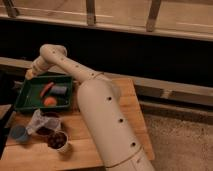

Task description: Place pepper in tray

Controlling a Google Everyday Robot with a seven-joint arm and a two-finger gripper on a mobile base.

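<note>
Pepper (46, 88) slim, orange-red, lying in green tray (26, 103), end effector (30, 74) above rim, not gripped.

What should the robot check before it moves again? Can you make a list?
1. Pepper lying inside the tray: ok.
2. Gripper by the tray's far left corner, apart from the pepper: ok.
3. Gripper let go: ok.
4. Round orange fruit sits in the tray near the pepper, not on it: ok.
5. Arm passes over the tray's right edge; whether it touches: cannot tell.
</note>
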